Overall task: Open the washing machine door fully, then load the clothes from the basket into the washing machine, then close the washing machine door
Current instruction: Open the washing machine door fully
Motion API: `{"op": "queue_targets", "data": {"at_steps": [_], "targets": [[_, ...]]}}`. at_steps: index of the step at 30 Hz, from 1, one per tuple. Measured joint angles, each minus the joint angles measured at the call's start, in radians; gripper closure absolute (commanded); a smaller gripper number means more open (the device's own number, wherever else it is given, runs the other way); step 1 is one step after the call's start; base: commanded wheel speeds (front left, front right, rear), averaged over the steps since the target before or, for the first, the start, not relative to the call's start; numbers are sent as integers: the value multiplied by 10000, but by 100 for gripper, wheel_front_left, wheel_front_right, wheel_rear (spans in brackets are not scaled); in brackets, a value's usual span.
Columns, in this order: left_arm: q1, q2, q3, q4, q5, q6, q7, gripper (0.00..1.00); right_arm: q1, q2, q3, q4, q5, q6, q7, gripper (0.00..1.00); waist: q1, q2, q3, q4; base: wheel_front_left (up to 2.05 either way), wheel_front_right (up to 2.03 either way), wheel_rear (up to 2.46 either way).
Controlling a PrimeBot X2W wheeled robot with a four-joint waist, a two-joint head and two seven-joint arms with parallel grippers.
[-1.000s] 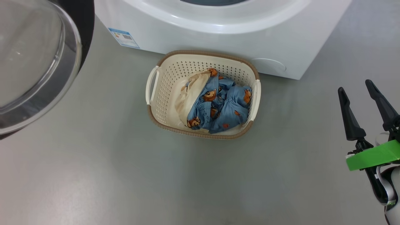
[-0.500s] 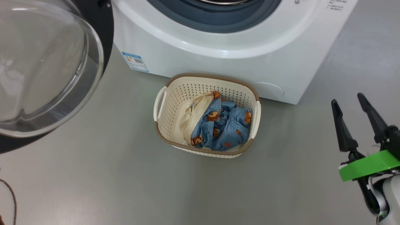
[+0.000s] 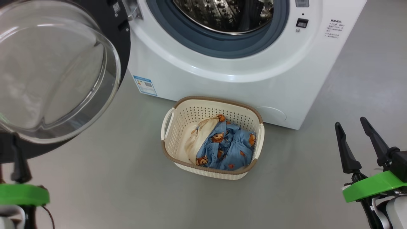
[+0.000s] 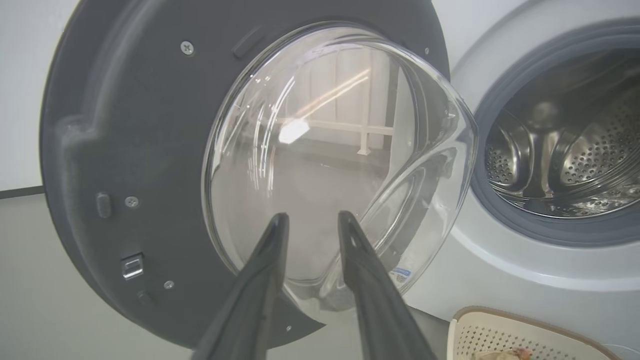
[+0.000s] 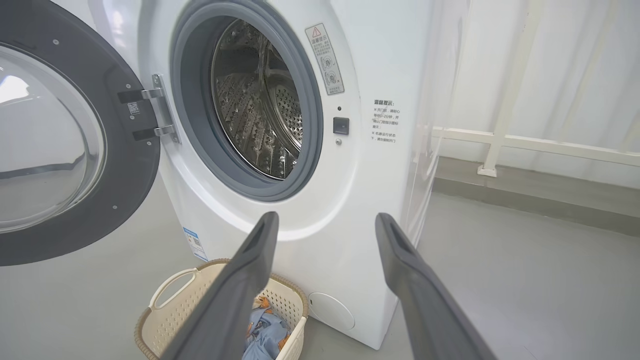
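Note:
The white washing machine (image 3: 222,79) stands at the far side, its steel drum (image 3: 222,12) exposed. The washing machine door (image 3: 54,73) hangs swung out to the left, glass bowl facing me. The basket (image 3: 212,140) sits on the floor against the machine's front, holding the clothes (image 3: 229,148), blue bear-print beside a cream piece. My right gripper (image 3: 350,124) hovers open to the right of the basket, holding nothing. In the left wrist view my left gripper (image 4: 311,218) points at the door's glass (image 4: 320,165), fingers slightly apart and nothing between them.
Grey floor (image 3: 111,190) stretches in front of and beside the basket. A blue-white label (image 3: 145,85) and a round cover (image 3: 270,113) mark the machine's lower front. A white railing (image 5: 540,142) and pale curtain stand right of the machine. A thin brown cable (image 3: 47,213) lies lower left.
The head camera has tilted up, so everything slid down the picture and the drum came into sight. The left gripper's green band now shows at lower left. Basket and clothes stay put.

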Motion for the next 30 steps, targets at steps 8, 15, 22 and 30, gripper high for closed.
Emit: {"op": "queue_targets", "data": {"at_steps": [8,15,22,30], "targets": [[1236,-255,-798,-1037,-476,-40,2,0,43,96,-33,-27,44,0,-2,0,0,0,-332,-316,0,0,0],[1886,-268,-1432,-1252,-715,-40,6,0,389,196,-119,-59,44,0,-2,0,1,1,-555,-826,0,0,0],[2292,-238,-1873,-1402,-995,-40,8,0,455,265,-104,-52,44,0,-2,0,0,0,-777,-1546,0,0,0],[2496,-36,-2334,-1676,-1212,-40,8,0,669,276,-199,-46,46,0,-2,0,1,0,-977,-2409,0,0,0]]}}
